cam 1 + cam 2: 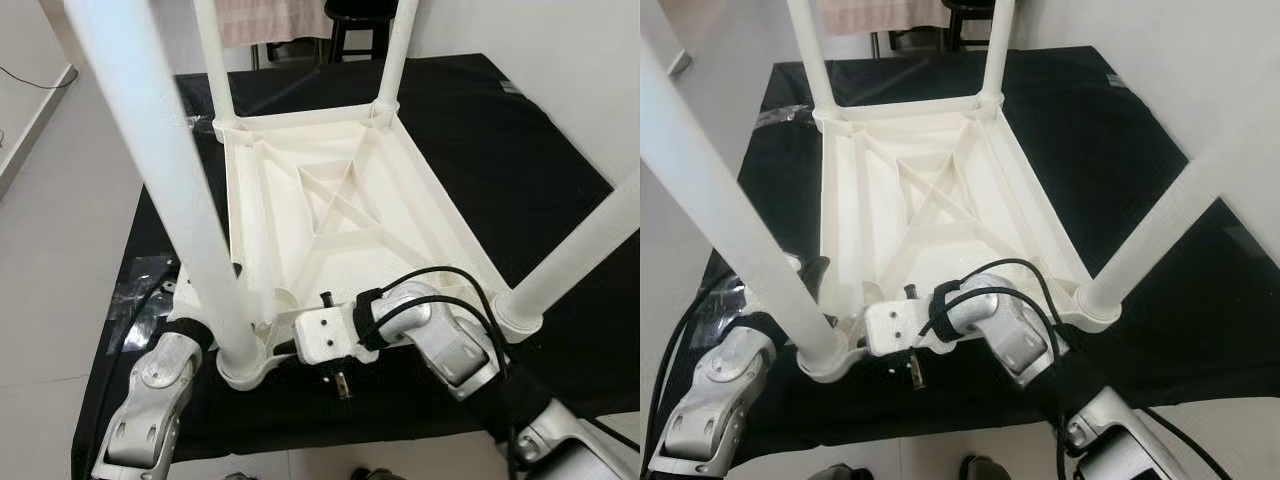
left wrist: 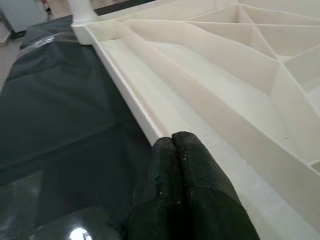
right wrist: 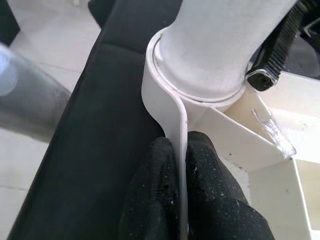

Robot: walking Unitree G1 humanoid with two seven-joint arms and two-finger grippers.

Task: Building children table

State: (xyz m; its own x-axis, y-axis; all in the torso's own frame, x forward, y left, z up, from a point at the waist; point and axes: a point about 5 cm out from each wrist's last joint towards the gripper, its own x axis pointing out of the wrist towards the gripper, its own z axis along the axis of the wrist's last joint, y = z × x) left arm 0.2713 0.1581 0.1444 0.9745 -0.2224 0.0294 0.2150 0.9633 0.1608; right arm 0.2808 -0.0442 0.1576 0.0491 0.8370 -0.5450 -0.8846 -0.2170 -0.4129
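White plastic table (image 1: 330, 210) lies upside down on the black cloth (image 1: 500, 130). My right gripper (image 3: 180, 150) pinches its rim beside a leg (image 3: 220, 45), steadying it; my left gripper (image 2: 176, 150), clenched empty, rests on that rim.

Silver jointed arms, black cables (image 1: 440, 275), black speckled pincer fingers (image 3: 210, 190).

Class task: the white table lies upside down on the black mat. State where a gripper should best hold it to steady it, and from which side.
Likely the thin upright rim of the table beside a leg socket. Approach from the near edge, one finger each side, as the right gripper does: the flat wall suits narrow jaws; the round legs look too thick.
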